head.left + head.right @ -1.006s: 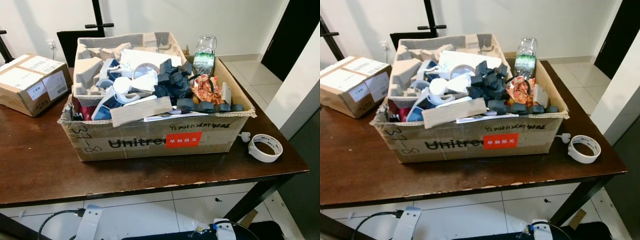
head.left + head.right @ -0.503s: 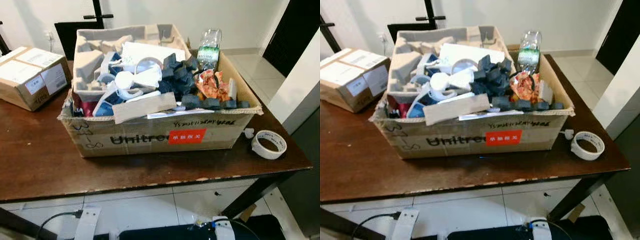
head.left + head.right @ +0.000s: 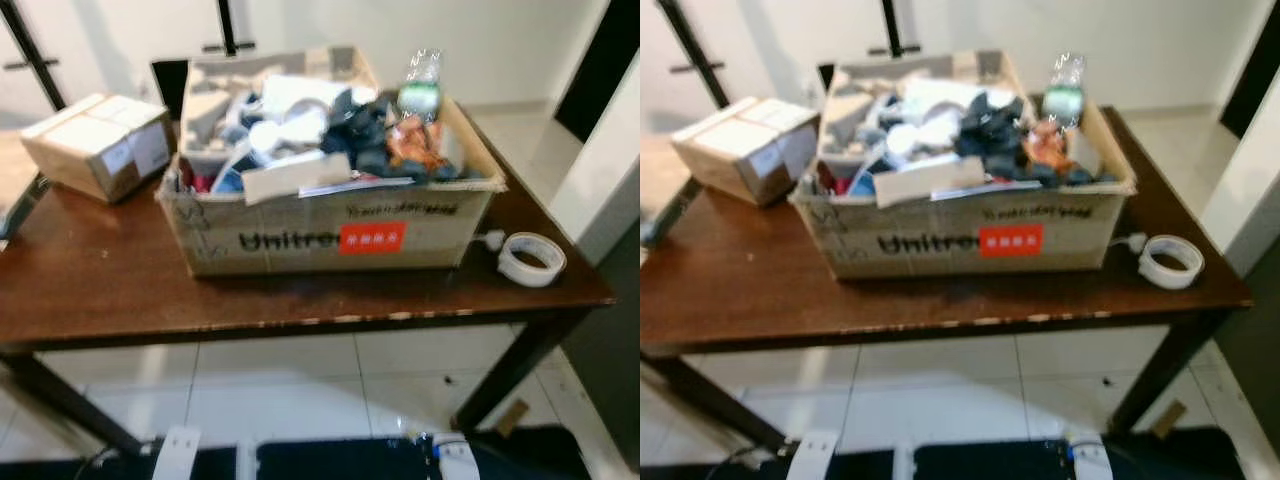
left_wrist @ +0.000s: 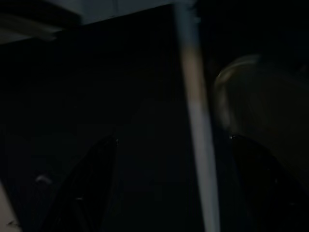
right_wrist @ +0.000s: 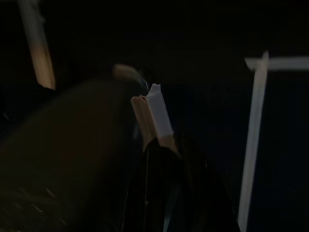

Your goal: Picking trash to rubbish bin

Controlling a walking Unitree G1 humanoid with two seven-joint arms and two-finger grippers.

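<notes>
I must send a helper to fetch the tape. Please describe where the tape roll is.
On the brown table stands a big open carton full of trash. The tape roll lies flat just off its right end: a white ring, alone near the table's right edge.

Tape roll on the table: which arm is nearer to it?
Right. The right arm hangs below the table edge on the side of the tape roll; the left arm hangs farther left.

2 boxes (image 3: 330, 235) (image 3: 98, 145), 1 tape roll (image 3: 531, 259), 1 bottle (image 3: 421, 82)

Dark wooden table (image 3: 120, 290) on white tiled floor (image 3: 300, 400), pale walls
</notes>
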